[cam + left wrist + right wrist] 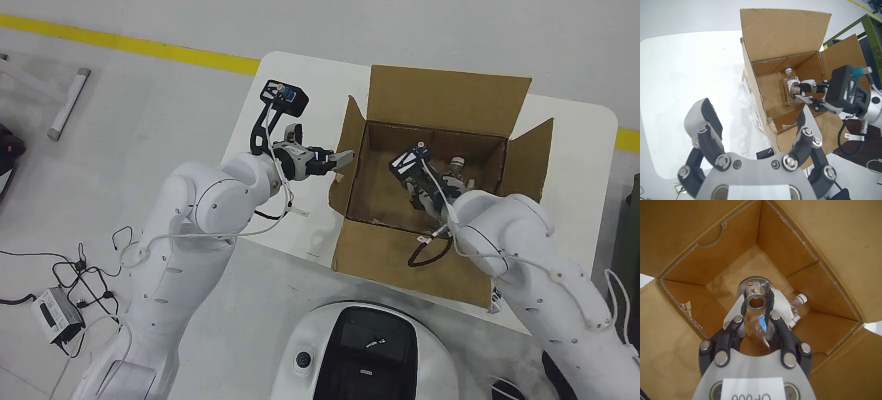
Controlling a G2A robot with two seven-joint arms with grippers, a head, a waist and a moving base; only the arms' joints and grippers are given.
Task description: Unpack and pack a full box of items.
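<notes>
An open cardboard box [445,100] with its flaps spread stands on the white table [270,90]. Inside it my right gripper [756,303] is shut on a round metal flange [755,290], held above the box floor; this metal flange [795,90] also shows in the left wrist view. Clear plastic bottles [797,303] lie on the bottom below it, one bottle [788,81] against the inner wall. My left gripper [757,115] is open and holds nothing, hovering just outside the box's left wall [345,175].
A green metal frame [869,37] stands beyond the box. Cables and a small power box [55,310] lie on the floor to the left. A yellow line [130,45] crosses the floor. Bare table surface [687,72] lies left of the box.
</notes>
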